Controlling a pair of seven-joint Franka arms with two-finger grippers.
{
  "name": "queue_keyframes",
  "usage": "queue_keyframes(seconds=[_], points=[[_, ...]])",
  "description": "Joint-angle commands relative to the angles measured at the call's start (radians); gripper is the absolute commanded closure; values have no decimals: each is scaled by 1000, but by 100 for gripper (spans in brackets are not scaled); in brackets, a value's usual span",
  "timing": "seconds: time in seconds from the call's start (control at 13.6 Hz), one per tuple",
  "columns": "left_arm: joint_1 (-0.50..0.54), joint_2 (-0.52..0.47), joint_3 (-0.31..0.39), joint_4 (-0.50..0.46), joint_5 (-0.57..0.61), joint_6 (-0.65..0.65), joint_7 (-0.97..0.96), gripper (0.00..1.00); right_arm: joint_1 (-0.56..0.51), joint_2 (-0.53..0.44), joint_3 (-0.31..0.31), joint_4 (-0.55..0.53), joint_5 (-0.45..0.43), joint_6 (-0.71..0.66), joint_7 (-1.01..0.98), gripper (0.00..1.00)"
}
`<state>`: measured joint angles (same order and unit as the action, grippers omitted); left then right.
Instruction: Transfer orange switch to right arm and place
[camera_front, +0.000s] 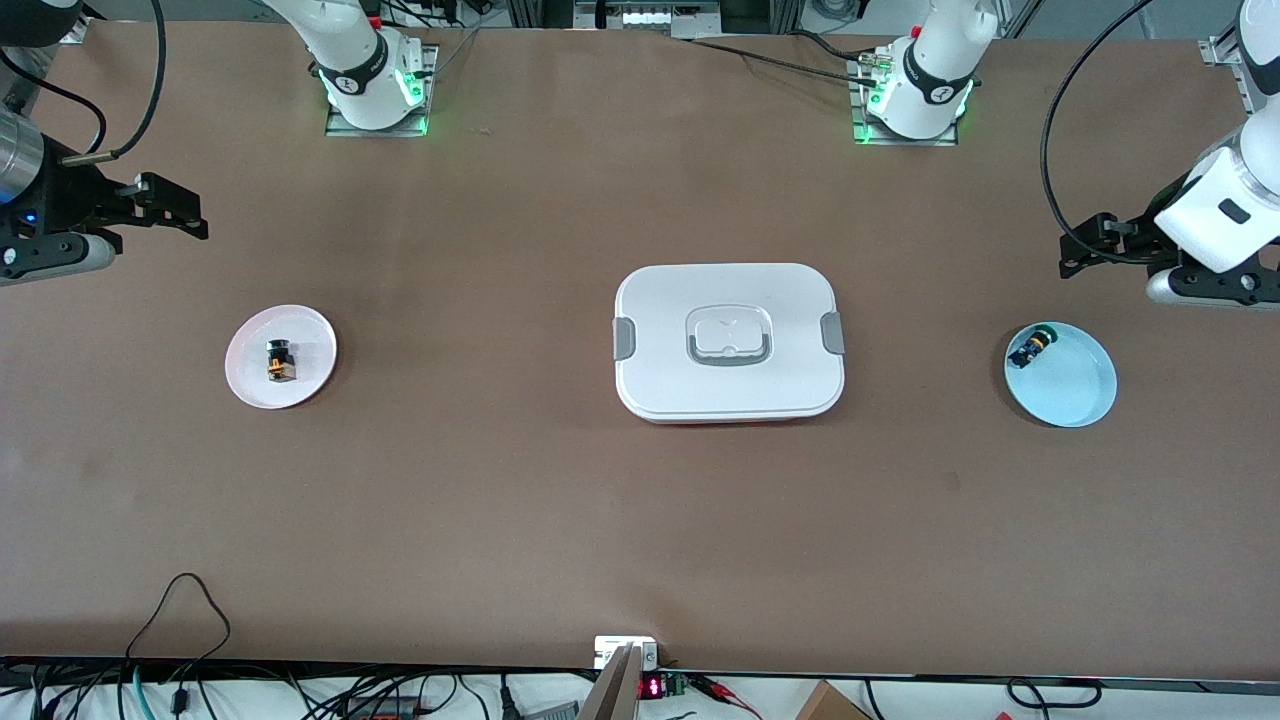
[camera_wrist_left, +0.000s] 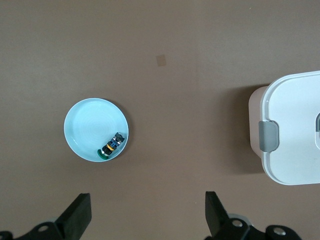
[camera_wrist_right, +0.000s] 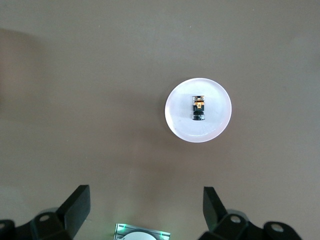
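Observation:
The orange switch (camera_front: 279, 361) lies on a pale pink plate (camera_front: 308, 335) toward the right arm's end of the table. It also shows in the right wrist view (camera_wrist_right: 199, 108), on that plate (camera_wrist_right: 216, 126). My right gripper (camera_front: 176, 208) is open and empty, up in the air over bare table, apart from the plate. In its wrist view (camera_wrist_right: 145, 205) the fingers stand wide apart with nothing between them. My left gripper (camera_front: 1086, 246) is open and empty, up over the table at the left arm's end, wide apart in its wrist view (camera_wrist_left: 147, 210).
A light blue plate (camera_front: 1078, 388) at the left arm's end holds a small black switch with green and blue bits (camera_front: 1031, 348), seen in the left wrist view (camera_wrist_left: 111, 146) too. A white lidded box (camera_front: 728, 342) sits at the table's middle.

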<state>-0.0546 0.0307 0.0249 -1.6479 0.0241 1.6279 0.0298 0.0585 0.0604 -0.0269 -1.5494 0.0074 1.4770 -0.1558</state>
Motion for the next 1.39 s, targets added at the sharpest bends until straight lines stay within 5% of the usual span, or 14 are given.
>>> queue_keyframes(seconds=[0.0,1.32], points=[[-4,15,-3,33,-9,1,4,0,17,16,2,31,-12,-7,10,0],[-10,20,-22,50,-7,0,1,0,9,19,-8,51,-3,-12,-25,0]])
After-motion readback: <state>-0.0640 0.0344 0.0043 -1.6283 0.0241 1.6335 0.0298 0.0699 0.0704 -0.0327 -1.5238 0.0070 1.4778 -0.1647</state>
